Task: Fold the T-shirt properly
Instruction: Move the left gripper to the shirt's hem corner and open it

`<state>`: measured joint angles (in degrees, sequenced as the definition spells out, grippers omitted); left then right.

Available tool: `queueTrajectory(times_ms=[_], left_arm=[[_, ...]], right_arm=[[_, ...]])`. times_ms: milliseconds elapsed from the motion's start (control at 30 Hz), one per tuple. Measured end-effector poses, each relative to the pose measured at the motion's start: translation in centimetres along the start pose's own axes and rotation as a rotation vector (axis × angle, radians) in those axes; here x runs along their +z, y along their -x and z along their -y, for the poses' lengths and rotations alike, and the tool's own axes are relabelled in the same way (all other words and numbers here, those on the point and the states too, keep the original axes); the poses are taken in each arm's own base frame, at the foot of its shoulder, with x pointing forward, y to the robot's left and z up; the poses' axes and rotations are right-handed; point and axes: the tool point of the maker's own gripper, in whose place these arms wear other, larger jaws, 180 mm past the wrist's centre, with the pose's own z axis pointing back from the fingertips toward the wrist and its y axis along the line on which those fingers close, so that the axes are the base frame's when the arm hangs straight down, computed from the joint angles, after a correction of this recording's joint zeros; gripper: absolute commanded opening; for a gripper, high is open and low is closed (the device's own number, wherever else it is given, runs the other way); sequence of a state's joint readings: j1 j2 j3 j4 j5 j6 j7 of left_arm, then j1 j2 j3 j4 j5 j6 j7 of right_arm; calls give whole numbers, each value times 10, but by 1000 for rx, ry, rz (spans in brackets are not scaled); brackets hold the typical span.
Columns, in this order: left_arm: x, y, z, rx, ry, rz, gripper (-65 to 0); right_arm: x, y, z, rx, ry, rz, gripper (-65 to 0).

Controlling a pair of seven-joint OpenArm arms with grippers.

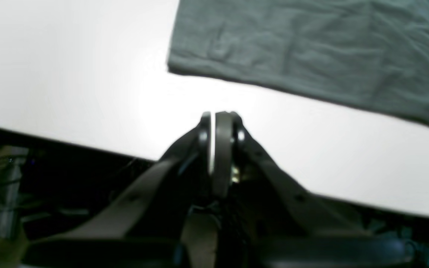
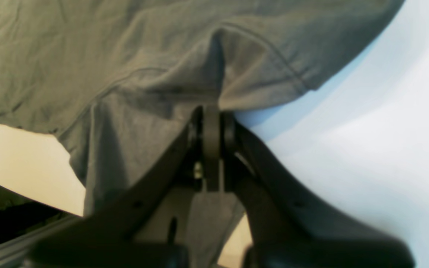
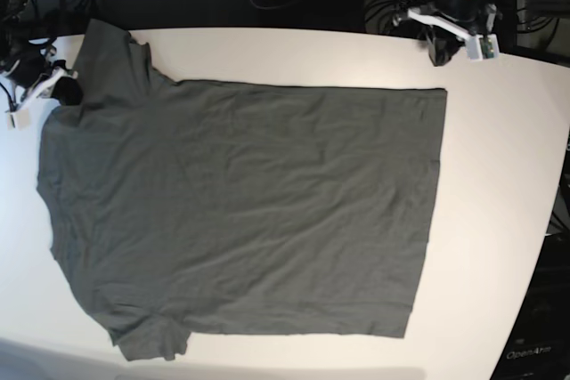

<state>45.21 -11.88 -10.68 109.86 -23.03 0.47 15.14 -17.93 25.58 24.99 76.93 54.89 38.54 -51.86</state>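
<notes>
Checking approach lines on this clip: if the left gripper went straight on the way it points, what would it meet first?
Probably bare table, then the T-shirt hem just beyond. The left gripper, jaws shut, points across a white strip toward the cloth's edge; its height above the table is unclear.

The base view looks straight down from high above on the whole worktop (image 3: 499,175) and shirt (image 3: 249,211). Each wrist view looks out low and close past its own hand: the left hand (image 1: 218,123) toward a shirt corner, the right hand (image 2: 211,113) against the cloth
</notes>
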Motion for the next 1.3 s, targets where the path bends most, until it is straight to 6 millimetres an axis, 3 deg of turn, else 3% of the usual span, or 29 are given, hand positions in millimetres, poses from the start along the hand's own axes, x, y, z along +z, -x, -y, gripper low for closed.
queueTrajectory(times_ms=[267, 467, 600, 800, 933, 1100, 1300], left_arm=[[-19, -19, -8, -68, 27, -56, -638], [-20, -22, -14, -109, 26, -68, -638], [-27, -34, -12, -112, 31, -32, -638], [-33, -17, -23, -101, 3, -86, -638], [-47, -21, -31, -87, -15, -71, -638], [-49, -2, -42, -77, -41, -132, -638], [-51, -6, -41, -76, -38, -118, -638]], right_arm=[[0, 0, 1, 3, 3, -2, -640], [0, 0, 0, 2, 1, -3, -640], [0, 0, 1, 2, 2, -4, -640], [0, 1, 1, 2, 2, -5, -640], [0, 1, 1, 2, 2, -6, -641], [0, 0, 0, 3, 2, -3, -641], [0, 0, 0, 3, 2, -3, -641]])
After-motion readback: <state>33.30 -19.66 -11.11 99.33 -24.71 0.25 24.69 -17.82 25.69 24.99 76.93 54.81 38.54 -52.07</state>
